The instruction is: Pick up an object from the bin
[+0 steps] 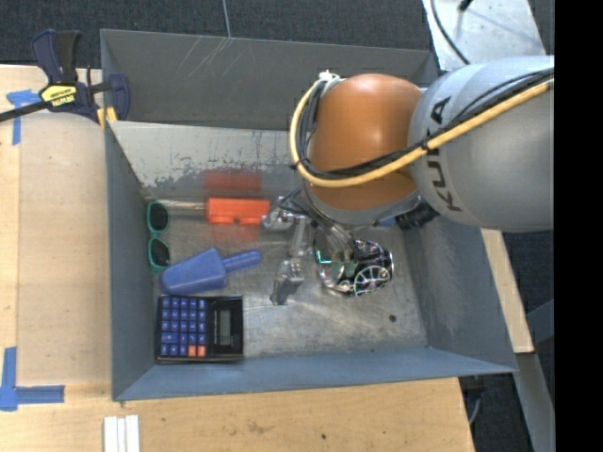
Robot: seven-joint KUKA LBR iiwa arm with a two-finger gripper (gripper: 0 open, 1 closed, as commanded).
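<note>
My gripper [306, 277] hangs low over the bin floor at mid-bin, under the arm's orange cover. Its fingers stand open with nothing between them. The left fingertip [283, 290] is close to the floor. Right beside the other finger lies a small black, white and green wire-cage ball [366, 269]; I cannot tell whether they touch. A blue scoop-shaped thing [203, 268] lies to the left of the gripper, its handle pointing toward the fingers. An orange block on a clear rod [236, 211] lies behind it near the back wall.
A dark calculator with blue keys [200, 328] lies at the front left. Green sunglasses [155, 235] lie along the left wall. The arm covers the bin's right rear part. Bare floor shows in front of the gripper.
</note>
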